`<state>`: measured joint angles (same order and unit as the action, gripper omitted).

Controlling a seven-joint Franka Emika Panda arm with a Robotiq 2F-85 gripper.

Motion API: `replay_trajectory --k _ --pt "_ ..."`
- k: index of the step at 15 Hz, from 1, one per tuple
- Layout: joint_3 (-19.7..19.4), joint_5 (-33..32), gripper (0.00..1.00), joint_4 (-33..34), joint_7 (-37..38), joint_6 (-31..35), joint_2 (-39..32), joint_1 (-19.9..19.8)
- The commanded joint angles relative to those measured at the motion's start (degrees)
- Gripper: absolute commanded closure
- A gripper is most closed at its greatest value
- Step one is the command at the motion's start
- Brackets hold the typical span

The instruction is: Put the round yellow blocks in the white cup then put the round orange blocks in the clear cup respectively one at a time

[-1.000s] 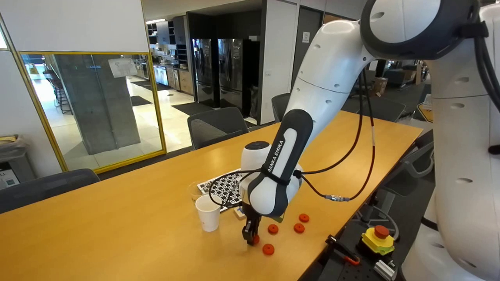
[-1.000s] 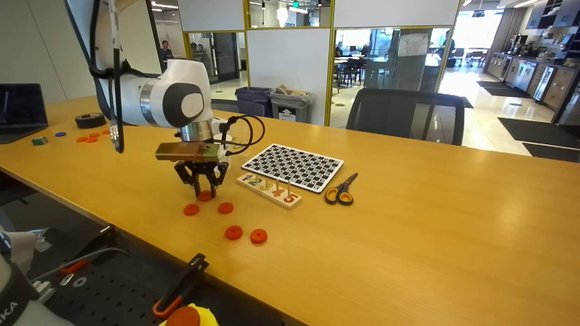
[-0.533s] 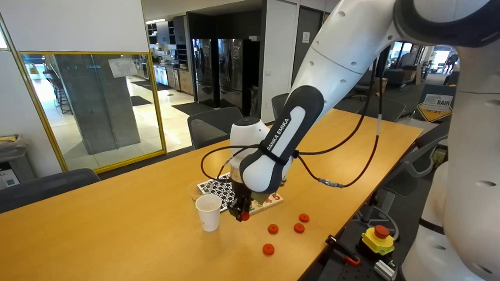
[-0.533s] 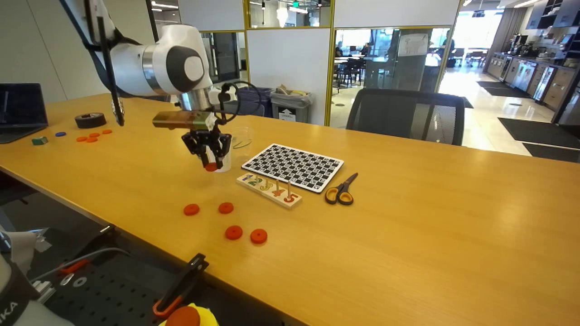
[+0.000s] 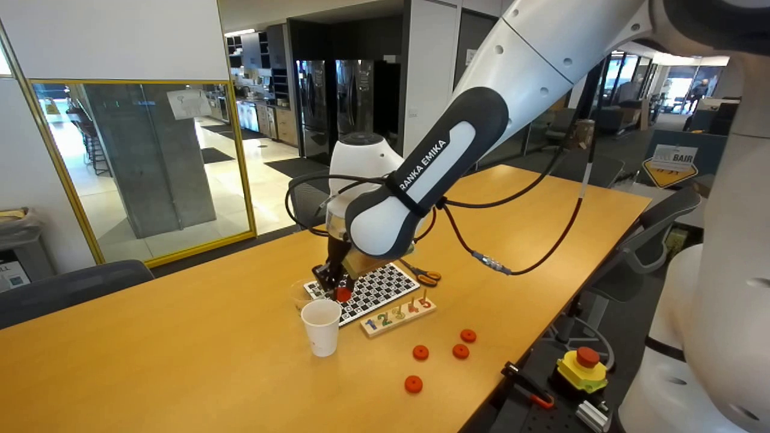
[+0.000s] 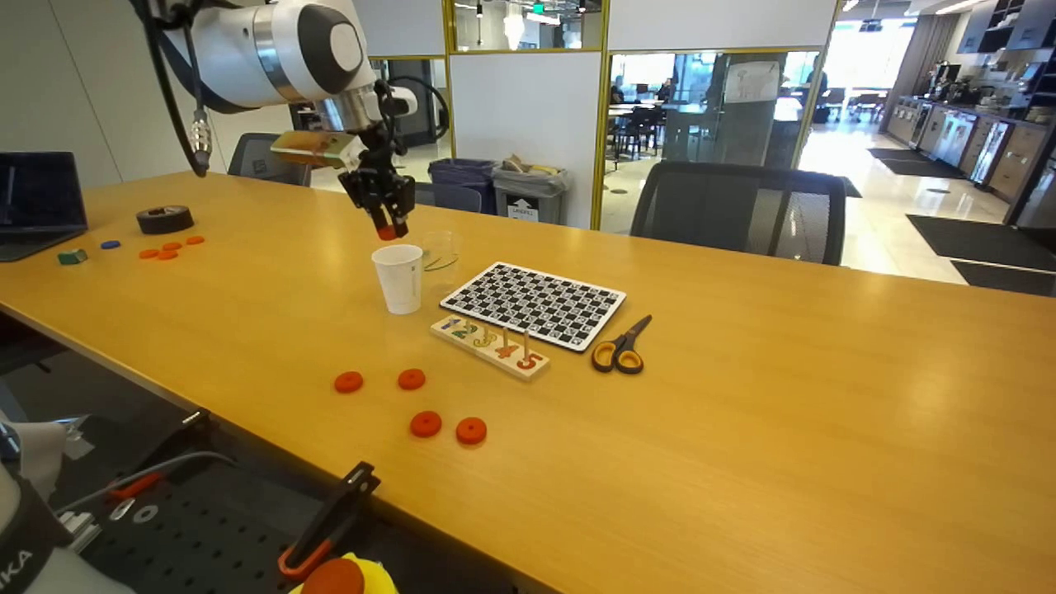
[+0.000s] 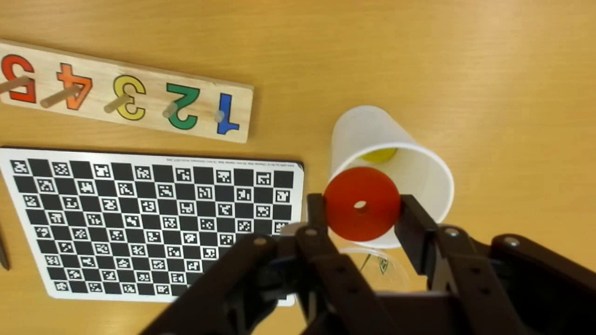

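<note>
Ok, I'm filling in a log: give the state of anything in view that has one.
gripper: shut on red disc
red disc: held up
white cup: upright, yellow piece inside
clear cup: upright
loose discs: flat
peg board: pegs bare
checkerboard: flat
scissors: closed
laptop: open
tape: flat
stop button: can't tell

5 red discs (image 6: pixel 471 431), 4 org. discs (image 6: pixel 167 255), 1 wht. cup (image 6: pixel 401 285), 1 clr. cup (image 6: pixel 440 250).
</note>
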<state>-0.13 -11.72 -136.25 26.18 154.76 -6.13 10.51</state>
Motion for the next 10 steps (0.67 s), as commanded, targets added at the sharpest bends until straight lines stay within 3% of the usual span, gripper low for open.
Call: replay_trajectory --k 1,10 --pt "0.37 -0.1 0.79 6.89 7.71 1.49 -4.94 -0.04" --pt "-1.51 5.7 0.79 23.97 10.37 -0.67 -19.56 0.72"
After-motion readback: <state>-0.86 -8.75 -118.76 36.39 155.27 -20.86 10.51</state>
